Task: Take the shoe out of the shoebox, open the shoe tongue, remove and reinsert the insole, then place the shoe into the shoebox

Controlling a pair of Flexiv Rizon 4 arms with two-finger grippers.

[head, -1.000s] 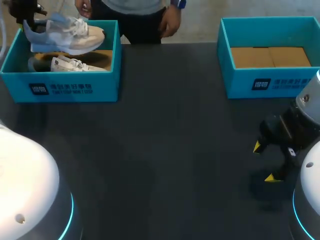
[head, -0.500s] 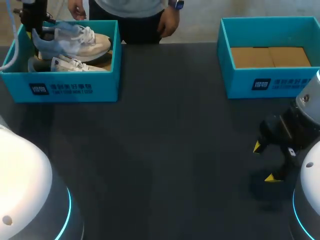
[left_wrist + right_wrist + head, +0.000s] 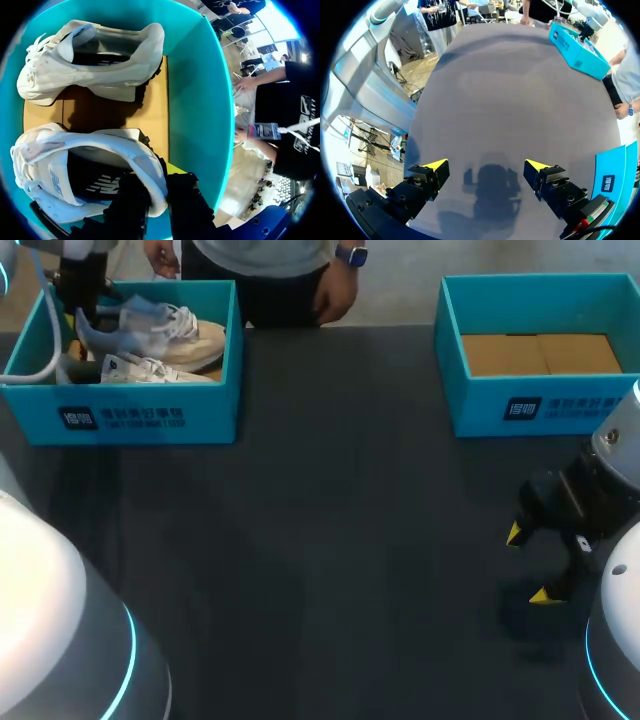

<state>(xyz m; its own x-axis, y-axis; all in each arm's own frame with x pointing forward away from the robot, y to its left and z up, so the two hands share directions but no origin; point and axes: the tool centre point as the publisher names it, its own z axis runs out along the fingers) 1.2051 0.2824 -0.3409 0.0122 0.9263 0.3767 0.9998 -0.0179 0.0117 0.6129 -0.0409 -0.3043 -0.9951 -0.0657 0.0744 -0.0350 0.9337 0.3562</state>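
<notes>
left tool (image 3: pixel 157 186) is clamping shoe (image 3: pixel 42 167) heel, sinking lower into box (image 3: pixel 200 105) than a second ago (final placing, I judge) | right tool (image 3: pixel 487 170) is hanging open, empty, over bench (image 3: pixel 510 95)

Soft overhead light lies evenly on my dark bench (image 3: pixel 340 540). My right claw (image 3: pixel 486 165) casts a blurred shadow (image 3: pixel 492 184) straight beneath itself.

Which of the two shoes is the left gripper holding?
The rear shoe, its heel pinched by the left gripper; the front shoe lies untouched in the shoebox.
</notes>
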